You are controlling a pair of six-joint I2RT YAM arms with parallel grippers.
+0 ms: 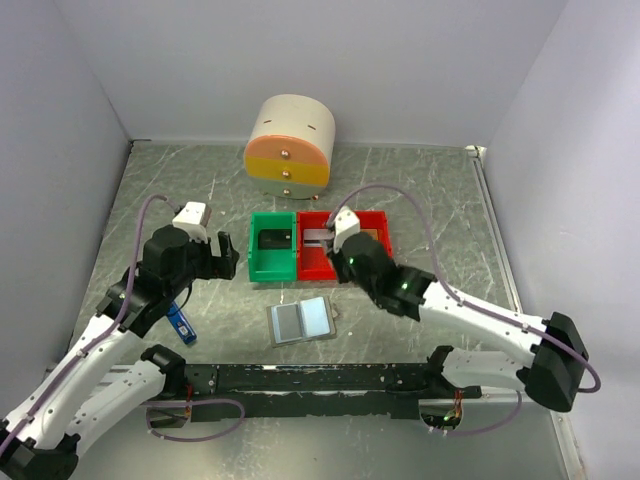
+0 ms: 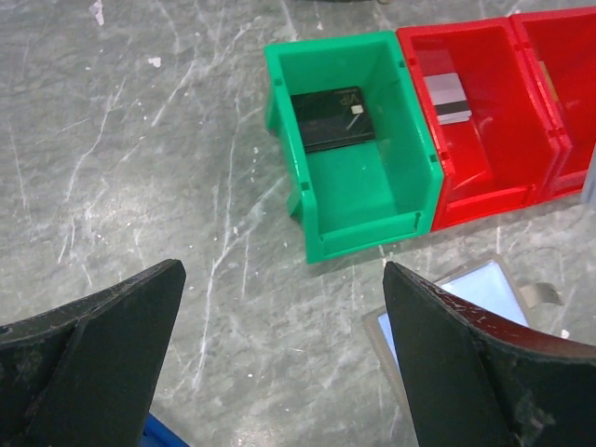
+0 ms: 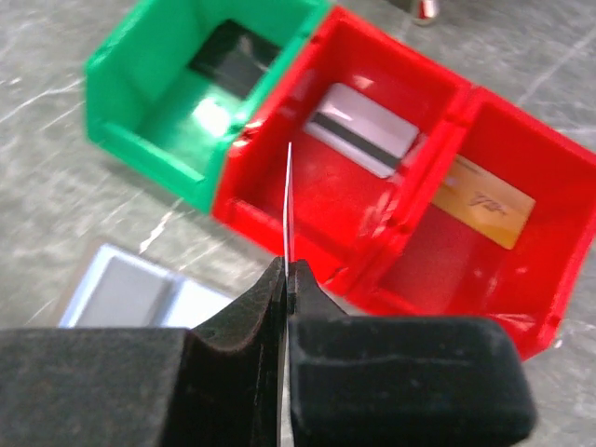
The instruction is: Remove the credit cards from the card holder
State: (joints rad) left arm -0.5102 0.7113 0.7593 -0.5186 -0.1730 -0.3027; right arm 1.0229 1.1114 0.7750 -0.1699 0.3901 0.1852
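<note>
Right tool (image 3: 286, 275): jaws fully closed on a thin credit card (image 3: 289, 205). The card stands on edge and projects straight ahead of the fingertips; only its pale edge shows, so its face colour cannot be determined. This card hangs above the near wall of the middle red bin (image 3: 279, 177). On that bin's floor, ahead of the tool, lies a silver card (image 3: 363, 130) with a dark stripe. Ahead and to the right of the tool, the outer red bin (image 3: 521, 279) contains a gold card (image 3: 484, 200). Ahead and to the left, the green bin (image 3: 140, 102) contains a black card (image 3: 233, 56). The three bins stand side by side, touching. The card holder (image 3: 140, 293) lies open and flat on the grey marbled worktop (image 1: 420, 190), below and to the left of the right tool, just clear of the bins, with its pale blue inner pockets facing up. Left tool (image 2: 279, 279): fingers (image 2: 102, 363) spread to full width, holding nothing, raised above the bare worktop. The green bin is ahead of it, and the card holder is beside its right finger. A blue-and-black stick-shaped object (image 1: 180, 322) lies on the worktop behind and below the left tool. A small drawer chest (image 1: 290, 150) stands beyond the bins, well apart from both tools.
</note>
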